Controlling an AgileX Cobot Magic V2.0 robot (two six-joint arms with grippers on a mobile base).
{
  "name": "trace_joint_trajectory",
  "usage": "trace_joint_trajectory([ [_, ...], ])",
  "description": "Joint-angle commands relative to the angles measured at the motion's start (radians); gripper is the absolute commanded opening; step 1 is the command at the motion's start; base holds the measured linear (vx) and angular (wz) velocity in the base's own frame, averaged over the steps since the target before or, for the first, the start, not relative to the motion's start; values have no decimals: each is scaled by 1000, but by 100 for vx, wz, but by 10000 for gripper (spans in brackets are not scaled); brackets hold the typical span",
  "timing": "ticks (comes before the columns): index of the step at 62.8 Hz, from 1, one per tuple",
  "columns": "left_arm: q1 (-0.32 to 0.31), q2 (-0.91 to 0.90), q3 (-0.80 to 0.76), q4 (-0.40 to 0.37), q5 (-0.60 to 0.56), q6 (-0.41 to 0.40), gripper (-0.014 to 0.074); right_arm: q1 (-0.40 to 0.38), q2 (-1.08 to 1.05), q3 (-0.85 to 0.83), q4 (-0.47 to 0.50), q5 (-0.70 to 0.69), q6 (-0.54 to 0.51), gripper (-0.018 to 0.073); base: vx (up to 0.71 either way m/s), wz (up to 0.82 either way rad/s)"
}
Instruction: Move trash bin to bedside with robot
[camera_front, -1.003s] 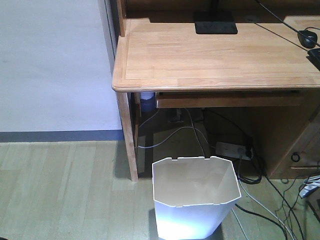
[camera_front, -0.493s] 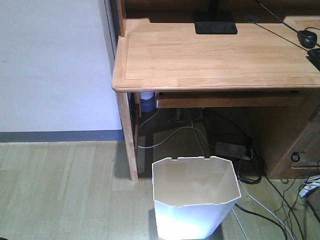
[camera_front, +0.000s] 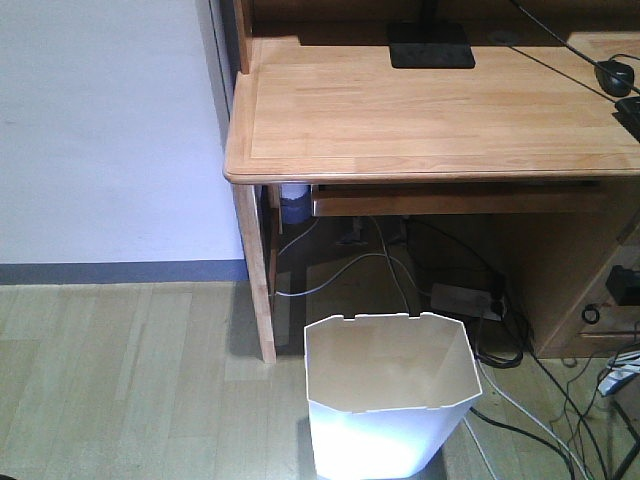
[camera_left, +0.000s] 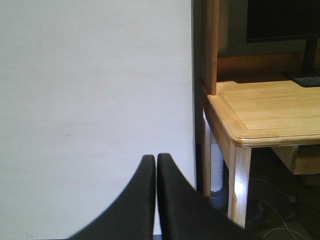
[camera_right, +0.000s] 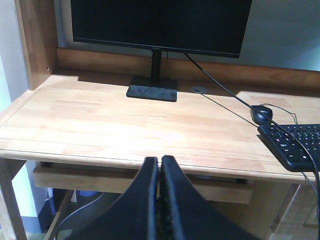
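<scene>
White plastic trash bin (camera_front: 385, 432) stands upright on the plank floor (camera_front: 120, 380), just in front of the light-wood desk (camera_front: 430, 110). Your left gripper (camera_left: 156, 158) and right gripper (camera_right: 160, 161) each show fingers pressed together, holding nothing.

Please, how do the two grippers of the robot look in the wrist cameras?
Both are plain black. The left gripper shows two smooth, matte fingers that curve and taper to narrow tips. The right gripper has the same shape, with a seemingly rough inner face. No markings show on them.
</scene>
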Motion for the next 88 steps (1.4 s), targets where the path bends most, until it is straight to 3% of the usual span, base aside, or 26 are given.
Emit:
trace_joint_trajectory([
  [1, 0, -4, -21, -5, -73, -4, -6, 0, 7, -34, -3, -68, 2, 14, 0, 0],
  [9, 0, -4, -21, -5, -73, -4, -6, 0, 7, -34, -3, -61, 2, 84, 0, 0],
  [29, 0, -4, -21, -5, -73, -4, -6, 0, 7, -34, -3, -43, 2, 419, 0, 0],
  [35, 0, -4, -21, -5, -73, -4, -6, 0, 7, -34, -3, -43, 2, 457, 0, 0],
  [49, 0, -4, -21, -5, -73, -4, -6, 2, 43, -70, 67, 65, 64, 449, 0, 0],
  [73, 0, -4, -21, -5, -73, -4, -6, 2, 470, -394, 81, 323, 47, 437, 0, 0],
  [88, 0, -4, -21, -5, -73, -4, -6, 0, 730, -555, 91, 443, -51, 438, 0, 0],
])
